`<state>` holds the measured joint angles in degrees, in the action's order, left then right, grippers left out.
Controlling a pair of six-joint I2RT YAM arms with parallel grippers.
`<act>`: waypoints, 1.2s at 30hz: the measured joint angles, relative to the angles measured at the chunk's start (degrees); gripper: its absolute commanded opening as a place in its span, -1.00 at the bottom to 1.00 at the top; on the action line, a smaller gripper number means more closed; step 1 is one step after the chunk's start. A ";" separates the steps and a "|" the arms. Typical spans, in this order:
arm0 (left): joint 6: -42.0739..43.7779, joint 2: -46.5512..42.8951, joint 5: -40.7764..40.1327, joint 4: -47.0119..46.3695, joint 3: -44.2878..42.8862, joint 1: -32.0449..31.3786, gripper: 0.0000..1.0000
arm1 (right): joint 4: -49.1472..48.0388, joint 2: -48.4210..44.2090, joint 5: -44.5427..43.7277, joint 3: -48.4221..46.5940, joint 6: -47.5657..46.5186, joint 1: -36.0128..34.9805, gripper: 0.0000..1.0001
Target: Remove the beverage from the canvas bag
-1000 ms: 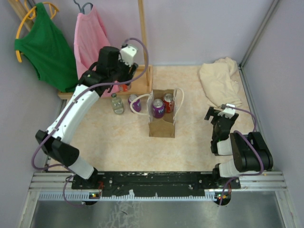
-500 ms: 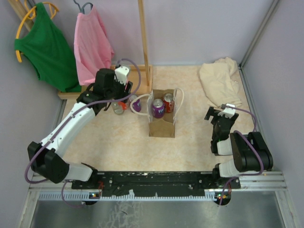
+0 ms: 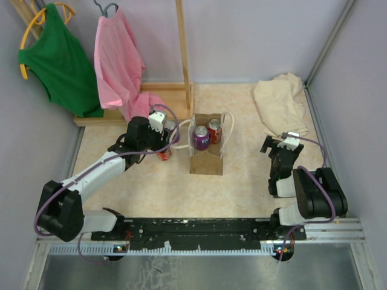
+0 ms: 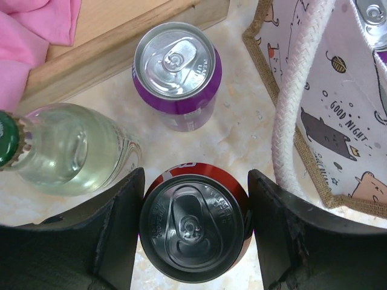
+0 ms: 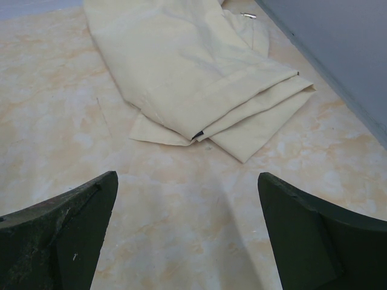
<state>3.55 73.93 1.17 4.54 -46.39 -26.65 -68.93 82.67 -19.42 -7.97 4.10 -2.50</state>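
The canvas bag (image 3: 205, 159) stands upright mid-table with white rope handles (image 4: 296, 90). A purple can (image 3: 201, 138) and a red can (image 3: 214, 129) stand inside it. My left gripper (image 3: 162, 148) is low, just left of the bag, shut on a red can with a black top (image 4: 195, 226); both fingers press its sides. Whether that can rests on the table I cannot tell. A purple can (image 4: 177, 67) and a clear glass bottle with a green cap (image 4: 66, 148) stand just beyond it. My right gripper (image 5: 187, 241) is open and empty over bare table at the right.
A pale beige cloth heap (image 3: 279, 103) lies at the back right and shows in the right wrist view (image 5: 193, 66). A wooden rack (image 3: 181, 54) with a pink garment (image 3: 118, 54) and a green garment (image 3: 57, 60) stands at the back left, its base (image 4: 115, 36) close to the cans.
My left gripper has come down and toward the near side from by the rack, carrying the red can to table level beside the bag. The right arm has not moved.
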 measured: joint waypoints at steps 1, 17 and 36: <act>-0.09 0.13 0.00 -1.05 0.50 -0.17 -1.00 | 0.00 0.00 0.00 -0.02 0.00 0.00 0.98; 1.55 11.08 -1.99 -4.37 -4.24 -5.29 -0.40 | 0.00 0.00 0.00 -0.02 -0.02 0.00 0.98; 2.95 11.19 -8.90 3.10 -10.93 -9.75 0.99 | 0.00 0.00 0.00 0.00 0.00 0.00 0.98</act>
<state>6.50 85.12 -7.73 7.64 -57.32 -36.40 -68.93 82.67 -19.42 -7.97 4.10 -2.50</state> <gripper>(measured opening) 0.998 0.990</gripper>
